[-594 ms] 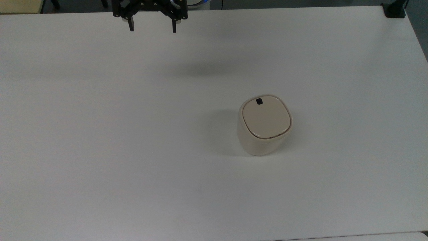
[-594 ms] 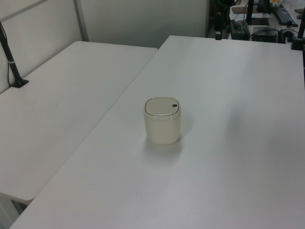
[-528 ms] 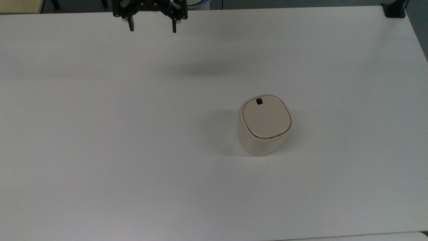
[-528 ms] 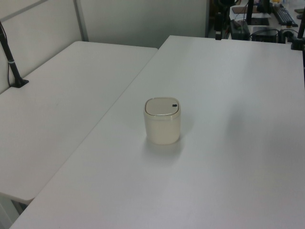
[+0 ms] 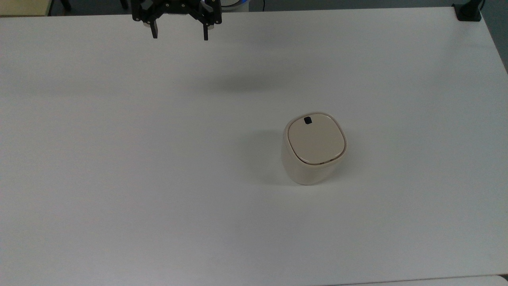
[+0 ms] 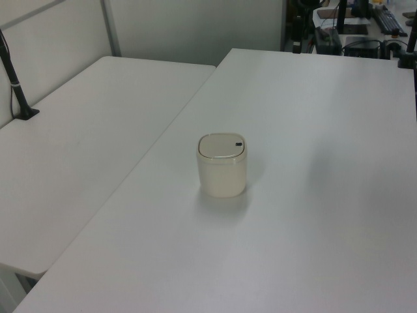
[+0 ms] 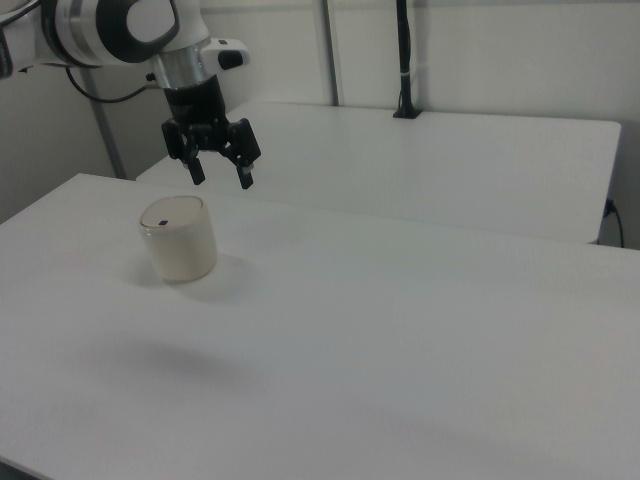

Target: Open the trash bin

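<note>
The cream-beige trash bin stands upright on the white table, a little right of centre in the top view. Its flat lid lies shut, and a small black button sits near the lid's far edge. The bin also stands mid-table in the left view and at the right view's left. My black gripper hangs open and empty high above the table at the top view's upper left, far from the bin. In the right view the gripper hovers above and slightly right of the bin.
A second white table adjoins on the left view's left, with a black clamped pole on it. A black clamp sits at the top view's upper right corner. Desks with equipment stand beyond the table's far end.
The gripper has shifted very slightly in the top view; the bin has not moved and its lid stays shut.
</note>
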Available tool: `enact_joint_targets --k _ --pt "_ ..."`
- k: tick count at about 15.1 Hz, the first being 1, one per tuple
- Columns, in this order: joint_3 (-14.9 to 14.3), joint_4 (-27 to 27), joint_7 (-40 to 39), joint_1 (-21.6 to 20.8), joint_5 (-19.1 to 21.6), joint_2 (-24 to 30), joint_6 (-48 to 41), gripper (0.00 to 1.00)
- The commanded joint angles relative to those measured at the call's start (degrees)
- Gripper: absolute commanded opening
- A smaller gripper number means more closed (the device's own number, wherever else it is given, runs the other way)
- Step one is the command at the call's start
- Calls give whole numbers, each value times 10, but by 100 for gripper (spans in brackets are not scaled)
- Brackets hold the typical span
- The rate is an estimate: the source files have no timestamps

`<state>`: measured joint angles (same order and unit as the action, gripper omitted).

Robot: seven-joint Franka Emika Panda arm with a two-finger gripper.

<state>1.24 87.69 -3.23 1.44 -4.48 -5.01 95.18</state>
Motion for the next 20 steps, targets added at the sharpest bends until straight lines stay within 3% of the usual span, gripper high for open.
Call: enact_joint_targets --k 1,2,5,8,11,20 --pt "-2 13 -8 1 3 11 14 100" --pt "-2 13 -8 2 3 11 14 92" --pt "-2 13 -30 2 4 11 14 44" --pt "-2 13 -39 1 4 10 14 15" --pt "-1 13 -39 1 4 8 14 5" --pt "0 16 -38 -3 4 8 17 0"
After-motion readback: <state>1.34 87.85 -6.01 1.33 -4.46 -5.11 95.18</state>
